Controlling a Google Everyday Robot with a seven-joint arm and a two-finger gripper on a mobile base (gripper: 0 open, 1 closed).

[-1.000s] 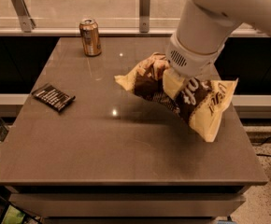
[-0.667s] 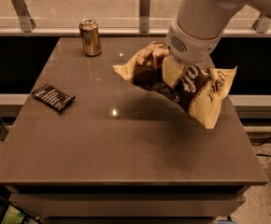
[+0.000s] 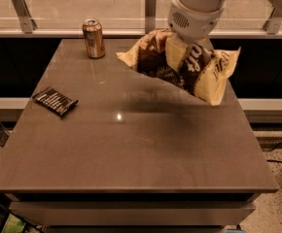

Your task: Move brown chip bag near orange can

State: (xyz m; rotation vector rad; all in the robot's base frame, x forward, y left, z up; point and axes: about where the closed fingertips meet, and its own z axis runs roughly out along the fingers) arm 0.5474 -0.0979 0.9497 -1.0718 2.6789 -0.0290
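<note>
A plain grey-brown table [image 3: 131,149] fills most of the view, its top smooth enough to show a small bright spot of reflected light near the middle. Behind its far edge runs a pale ledge [image 3: 58,33] carrying a glass panel [image 3: 82,4] held by upright metal posts [image 3: 149,6], with dark space below. Speckled floor [image 3: 279,203] shows at the lower right.

The gripper [image 3: 185,51] hangs over the back right part of the table, pinched onto the upper middle of the brown chip bag [image 3: 206,76] (its tips are mostly buried in the folds, but the bag hangs from it). The bag is clear of the surface, tilted, with a soft shadow on the table beneath it.

The orange can [image 3: 93,38] stands upright near the back left corner, apart from the bag, whose nearest corner points toward it. A flat black packet [image 3: 55,101] lies by the left edge, well away from both.
</note>
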